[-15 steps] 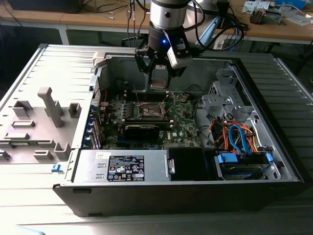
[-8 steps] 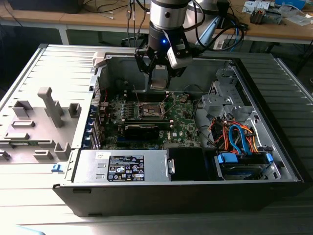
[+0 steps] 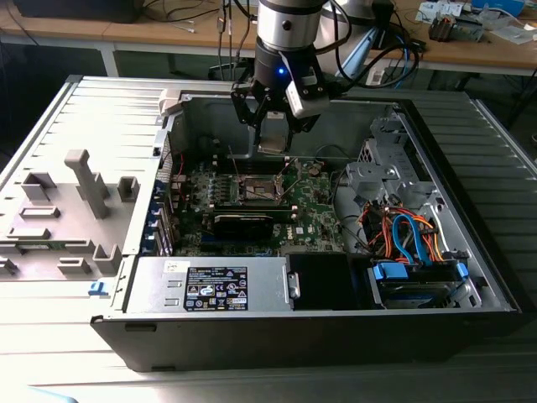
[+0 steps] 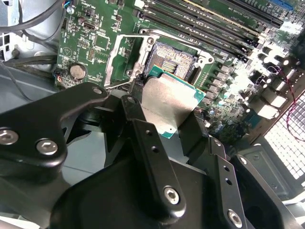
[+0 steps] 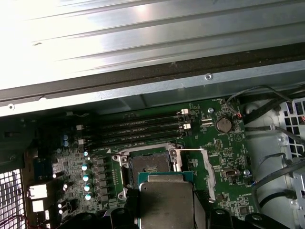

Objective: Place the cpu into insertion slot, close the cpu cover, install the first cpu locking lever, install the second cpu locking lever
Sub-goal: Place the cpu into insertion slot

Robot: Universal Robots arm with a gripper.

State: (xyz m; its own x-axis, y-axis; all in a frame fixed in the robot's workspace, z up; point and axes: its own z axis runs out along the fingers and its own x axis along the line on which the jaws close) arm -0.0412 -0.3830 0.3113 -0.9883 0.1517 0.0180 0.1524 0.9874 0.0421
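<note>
Clearly pinching the cpu (image 4: 169, 102) by two opposite edges, the end effector (image 4: 167, 113) hangs inside the open computer case (image 3: 470, 159), above the green board (image 3: 315, 197). In the exterior view the insertion slot (image 3: 258, 186) lies at about 6 o'clock from the end effector, apart from the chip. The cpu cover (image 4: 113, 62) appears swung open beside the slot, leaving the socket bare. Doing this step well likely means squaring the chip's edges to the slot's rim, keeping it level, and lowering gently without scraping the contacts.
</note>
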